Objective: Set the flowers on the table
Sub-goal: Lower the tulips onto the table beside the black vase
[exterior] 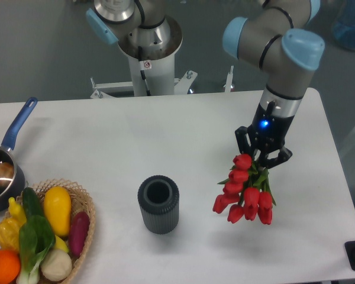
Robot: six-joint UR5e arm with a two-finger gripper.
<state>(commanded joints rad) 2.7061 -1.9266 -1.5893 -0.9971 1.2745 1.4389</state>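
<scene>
hanging the tulips head-down over the right side of the table

the gripper (261, 158) is clamping the flowers (244, 194) by their stems, fingers closed around the green part, so the red buds are dangling below and leaning a little toward the left. holding them by the stem end is keeping the fingers off the blooms. the bunch looks to be in the air above the table (106, 136), not lying on it, and a soft shadow is showing on the white surface just beneath the buds, though how high they are hanging is hard to judge from this angle.

the dark ribbed vase (158, 204) is standing empty and upright near the middle, well apart from the bunch. far off on the left, the basket (83, 201) of produce and the blue-handled pot (6, 171) are sitting out of the way. the bare stretch under the flowers seems a sensible place to lay them. i'd say the placing is not yet done; lowering and letting go are what remain.
</scene>
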